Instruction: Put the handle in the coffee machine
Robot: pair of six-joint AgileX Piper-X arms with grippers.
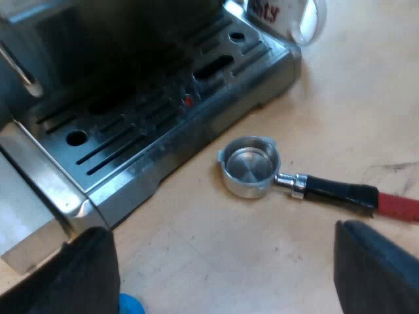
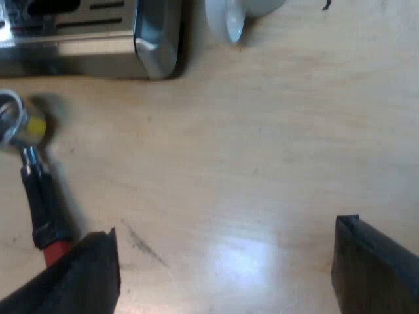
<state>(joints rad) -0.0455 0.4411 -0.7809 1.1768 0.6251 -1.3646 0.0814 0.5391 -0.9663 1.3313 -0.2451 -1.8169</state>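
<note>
Your holder is lying loose on the table, basket end just beside the espresso machine. Your left gripper hangs near the machine with its fingers wide apart and empty. The right gripper is the same.

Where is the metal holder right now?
The metal holder lies loose on the table beside the espresso machine's drip tray, ahead of the open left pincer; its red end is by the right pincer.
</note>
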